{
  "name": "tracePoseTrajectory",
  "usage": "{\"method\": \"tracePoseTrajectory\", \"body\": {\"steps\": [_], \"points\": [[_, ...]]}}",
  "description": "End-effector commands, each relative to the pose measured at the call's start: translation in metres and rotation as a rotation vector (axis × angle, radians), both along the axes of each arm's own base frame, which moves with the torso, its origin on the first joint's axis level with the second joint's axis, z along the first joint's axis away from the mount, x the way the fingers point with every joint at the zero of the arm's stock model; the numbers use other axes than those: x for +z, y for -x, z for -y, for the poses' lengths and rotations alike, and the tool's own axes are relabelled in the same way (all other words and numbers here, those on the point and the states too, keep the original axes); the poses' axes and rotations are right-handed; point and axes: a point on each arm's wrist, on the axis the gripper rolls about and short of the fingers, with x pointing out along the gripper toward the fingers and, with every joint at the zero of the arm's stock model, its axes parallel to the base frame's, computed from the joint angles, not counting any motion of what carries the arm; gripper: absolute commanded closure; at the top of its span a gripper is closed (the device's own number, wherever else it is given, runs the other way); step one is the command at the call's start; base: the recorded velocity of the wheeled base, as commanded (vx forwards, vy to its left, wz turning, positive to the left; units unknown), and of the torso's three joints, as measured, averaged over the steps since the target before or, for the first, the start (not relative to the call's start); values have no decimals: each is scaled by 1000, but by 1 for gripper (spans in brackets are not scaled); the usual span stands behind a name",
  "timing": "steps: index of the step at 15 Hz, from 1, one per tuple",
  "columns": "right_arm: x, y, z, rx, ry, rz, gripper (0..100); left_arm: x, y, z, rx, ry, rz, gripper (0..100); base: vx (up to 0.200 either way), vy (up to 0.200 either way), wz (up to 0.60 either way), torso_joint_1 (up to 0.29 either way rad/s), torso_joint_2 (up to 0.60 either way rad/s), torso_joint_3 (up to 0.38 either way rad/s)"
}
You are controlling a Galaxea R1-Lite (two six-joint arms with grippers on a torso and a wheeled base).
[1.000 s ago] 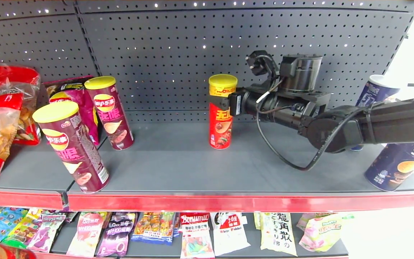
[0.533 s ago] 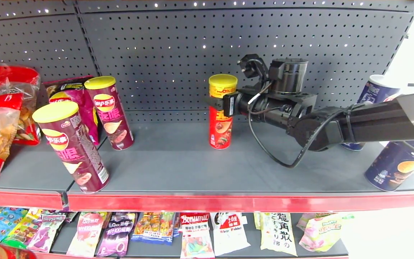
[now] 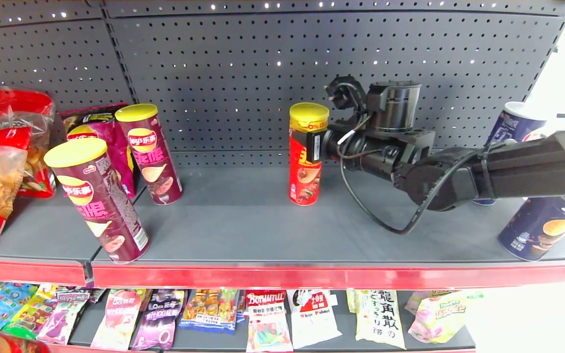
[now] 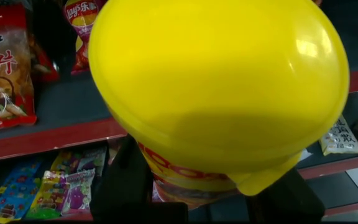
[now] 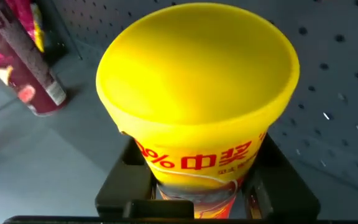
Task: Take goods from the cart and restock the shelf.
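Two purple cans stand at the left of the shelf (image 3: 243,225): the front purple can (image 3: 97,198) near the red lip, and the rear purple can (image 3: 149,153) at 1 o'clock from it. My left gripper (image 4: 204,196) is clamped on a second can (image 4: 216,81) with a yellow lid, and a dark finger shows on each side below that lid.

At 3 o'clock from the rear purple can, the red can (image 3: 307,157) is upright mid-shelf. My right gripper (image 3: 308,147) comes in from 3 o'clock and is closed on it just under its yellow lid. Half a second ago the red can stood slightly farther toward 9 o'clock. It has since shifted a little toward 3 o'clock and toward the front edge, and my wrist has shifted with it.

A blue can (image 3: 537,223) stands at the far right.
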Motion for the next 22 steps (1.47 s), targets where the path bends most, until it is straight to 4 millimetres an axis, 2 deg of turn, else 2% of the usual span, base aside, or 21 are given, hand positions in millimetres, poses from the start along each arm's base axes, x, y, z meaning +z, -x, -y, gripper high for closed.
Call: {"method": "tracePoseTrajectory", "body": {"steps": [1, 2, 5, 9, 13, 17, 20, 22], "points": [[28, 38, 15, -22, 9, -7, 100, -2, 0, 0, 0, 0, -2, 100, 0, 0, 0, 0, 0, 0], [36, 54, 20, -29, 14, -11, 100, -3, 0, 0, -1, 0, -5, 100, 0, 0, 0, 0, 0, 0], [42, 84, 35, -124, 29, -9, 100, -3, -1, 0, -6, 1, -8, 100, 0, 0, 0, 0, 0, 0], [28, 111, 51, -199, 65, -43, 100, -3, -1, 0, -10, 1, -7, 100, 0, 0, 0, 0, 0, 0], [25, 128, 33, -269, -15, -87, 100, -4, -1, 0, -13, 0, -10, 100, 0, 0, 0, 0, 0, 0], [20, 128, 27, -262, -13, -95, 100, -8, 0, 0, -12, 0, -13, 100, 0, 0, 0, 0, 0, 0], [12, 127, 13, -233, -33, -81, 100, -7, 0, 0, -13, 0, -10, 100, 0, 0, 0, 0, 0, 0], [9, 136, 4, -223, -19, -82, 100, -7, 0, 0, -12, 0, -10, 100, 0, 0, 0, 0, 0, 0]]}}
